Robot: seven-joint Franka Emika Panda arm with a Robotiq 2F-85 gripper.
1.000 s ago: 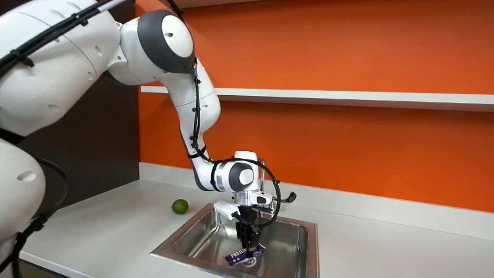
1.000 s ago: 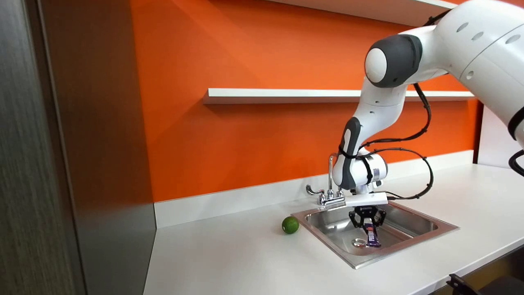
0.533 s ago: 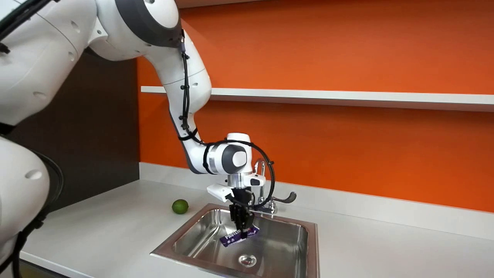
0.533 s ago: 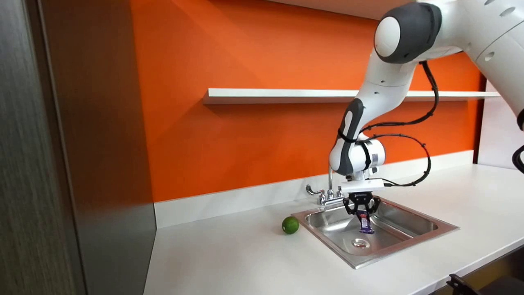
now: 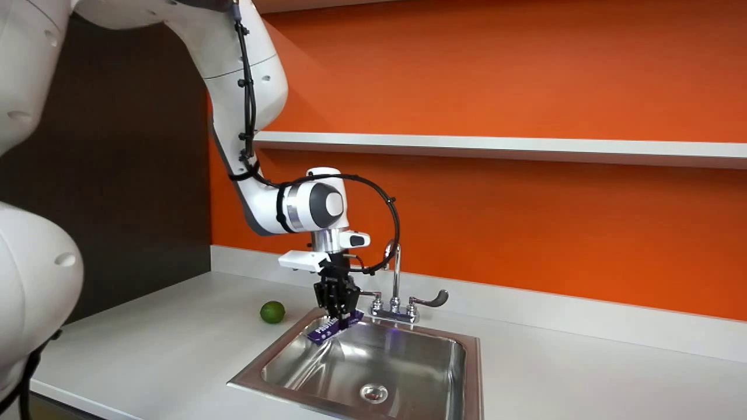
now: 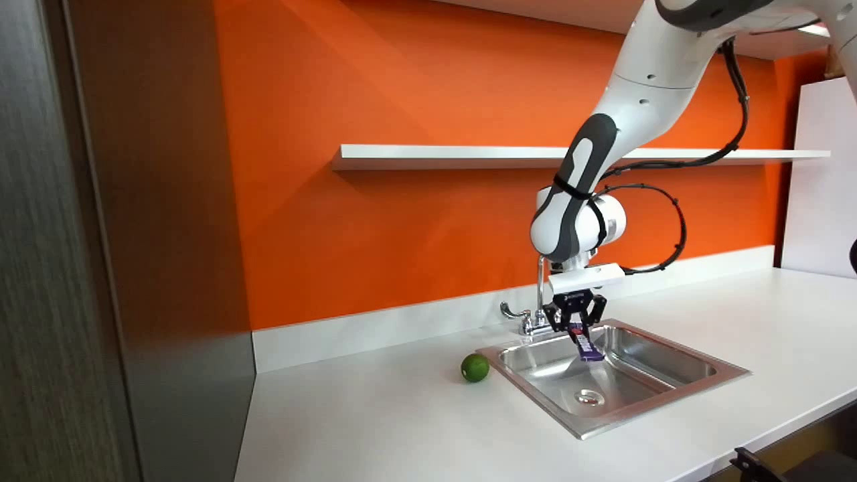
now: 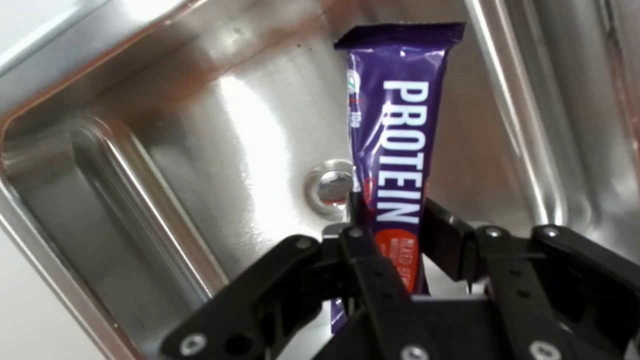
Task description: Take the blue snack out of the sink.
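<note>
Our gripper [image 7: 392,215] is clenched across the purple-blue snack packet [image 7: 397,130], which hangs over the sink [image 5: 473,373] toward the back edge of the worktop [image 5: 583,361]; whether it clears the rim [image 5: 275,350] we cannot tell. If we carry it sideways too low, a jutting end could strike that rim and twist the packet loose. The chrome faucet [image 5: 396,286] stands along that edge, and a round green fruit [image 5: 272,312], beside the sink toward the worktop corner by the dark panel [image 5: 134,192], could obstruct that side.

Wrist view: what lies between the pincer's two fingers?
The purple PROTEIN packet lies between them, gripped by the pincer; the wrist view shows it.
</note>
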